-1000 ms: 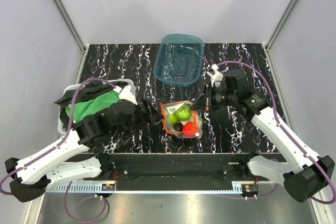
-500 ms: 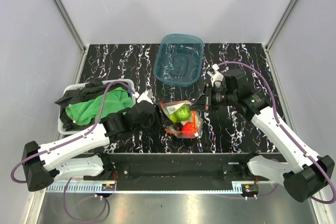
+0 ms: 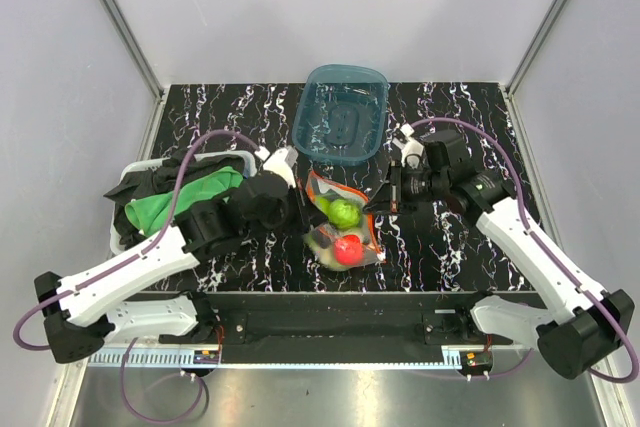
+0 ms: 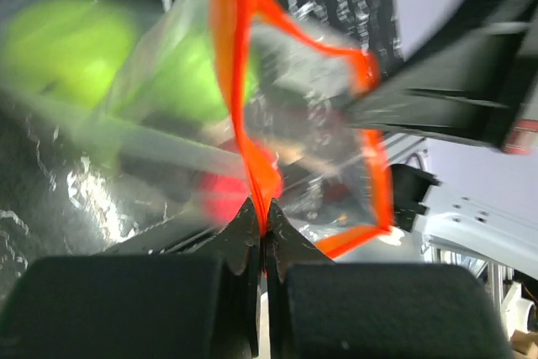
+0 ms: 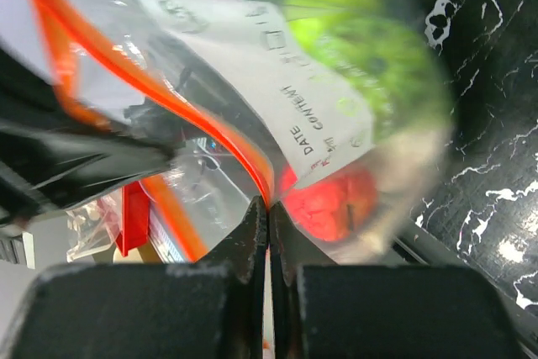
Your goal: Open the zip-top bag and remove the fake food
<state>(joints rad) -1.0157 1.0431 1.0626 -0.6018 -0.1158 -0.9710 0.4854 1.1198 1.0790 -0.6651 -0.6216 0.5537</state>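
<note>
This is looking like a robotics lab cell: grey wall panels (image 3: 330,7) and aluminium framing (image 3: 121,22) are enclosing a black marbled table (image 3: 200,112), with a left arm (image 3: 130,272) and a right arm (image 3: 540,252) sitting bolted at six o'clock.

Both wrist views blur the fake food (image 5: 370,48).

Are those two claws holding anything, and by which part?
The zip-top bag: left gripper and right gripper each pinch one side of its orange zip strip.

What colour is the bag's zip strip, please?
The zip strip is orange-red, clearest in the left wrist view.
</note>
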